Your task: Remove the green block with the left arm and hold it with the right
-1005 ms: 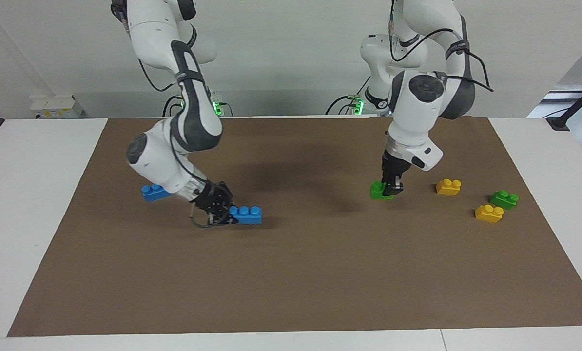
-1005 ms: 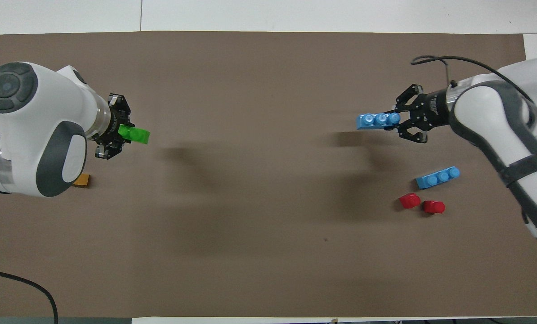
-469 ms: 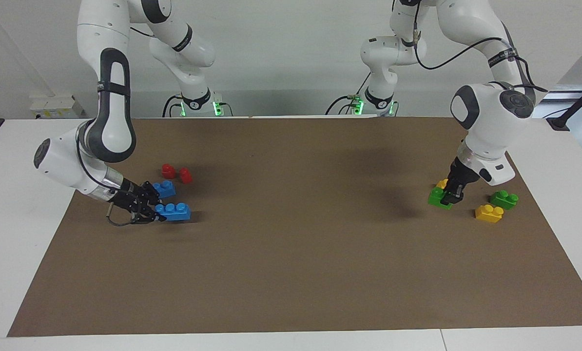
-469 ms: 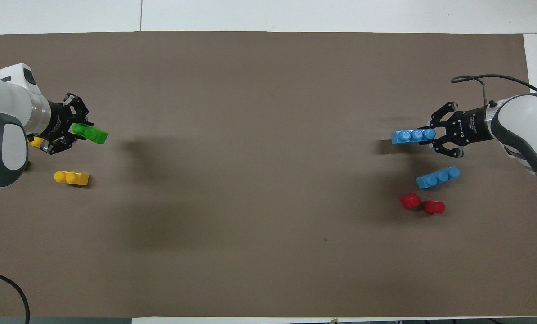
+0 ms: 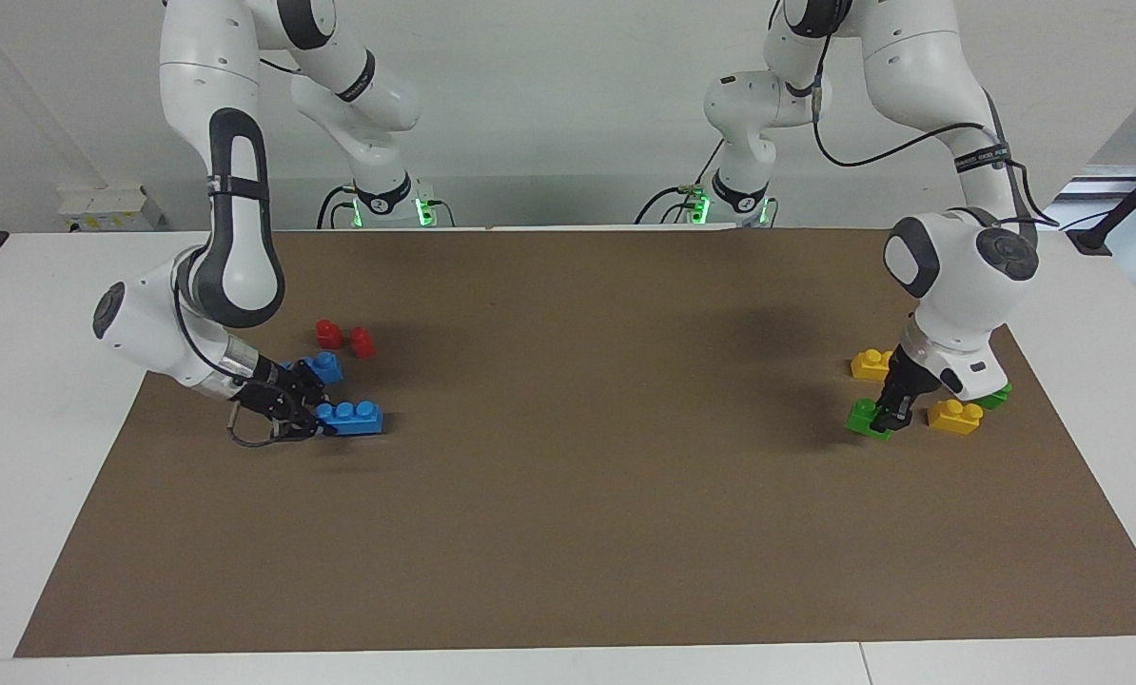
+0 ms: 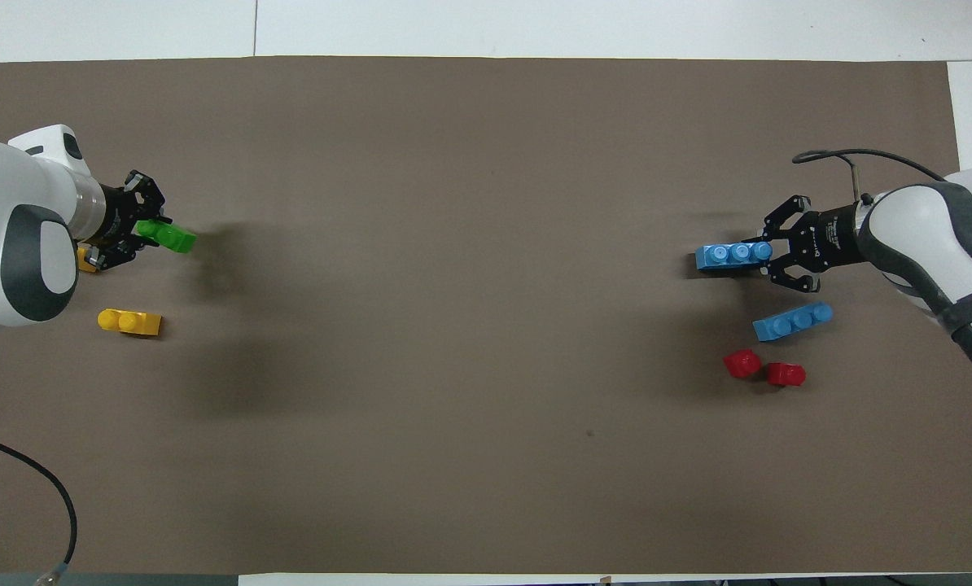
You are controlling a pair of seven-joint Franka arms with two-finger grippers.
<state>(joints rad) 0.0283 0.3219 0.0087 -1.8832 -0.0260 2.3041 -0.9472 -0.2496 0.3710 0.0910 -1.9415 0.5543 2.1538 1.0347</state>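
My left gripper is shut on one end of the bright green block and holds it low over the mat, toward the left arm's end of the table. Both also show in the overhead view, the left gripper and the green block. My right gripper is shut on the end of a blue three-stud brick that lies low on the mat at the right arm's end. In the overhead view the right gripper grips that blue brick.
Two yellow bricks lie close around the green block. A darker green brick is partly hidden by the left wrist. A second blue brick and two red pieces lie near the right gripper.
My left gripper has lowered the green block toward the mat beside the yellow bricks. My right gripper has shifted the blue brick slightly toward the right arm's end.
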